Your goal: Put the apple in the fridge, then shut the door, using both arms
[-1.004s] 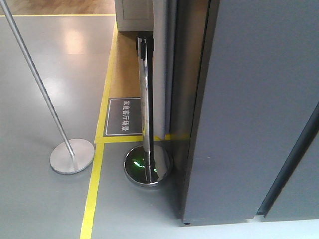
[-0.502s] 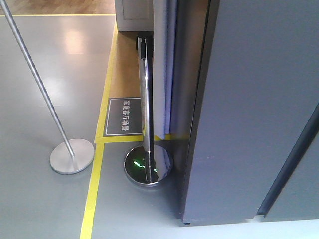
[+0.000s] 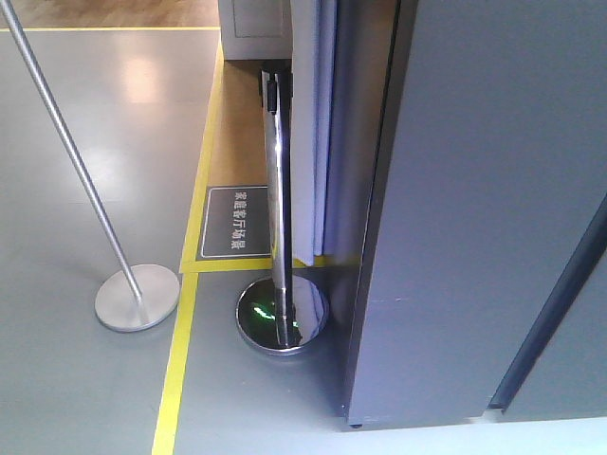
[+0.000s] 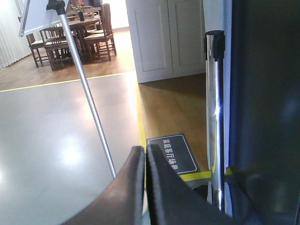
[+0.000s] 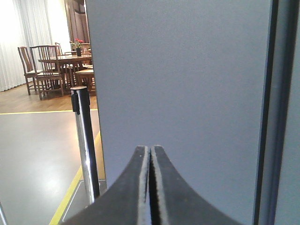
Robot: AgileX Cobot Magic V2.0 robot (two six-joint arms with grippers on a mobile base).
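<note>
Both grippers are closed with nothing in them: the left gripper (image 4: 144,157) has its fingers pressed together over the grey floor (image 4: 56,140), and the right gripper (image 5: 150,154) is pinched together too, facing the dark grey fridge (image 5: 183,93). The apple isn't visible in any view. From the front, the fridge (image 3: 474,209) stands just beside a chrome post (image 3: 278,190).

The left gripper (image 4: 144,157) and right gripper (image 5: 150,154) are each pointing toward 12 o'clock in their own wrist views, jaws pressed together with nothing held between them.
</note>
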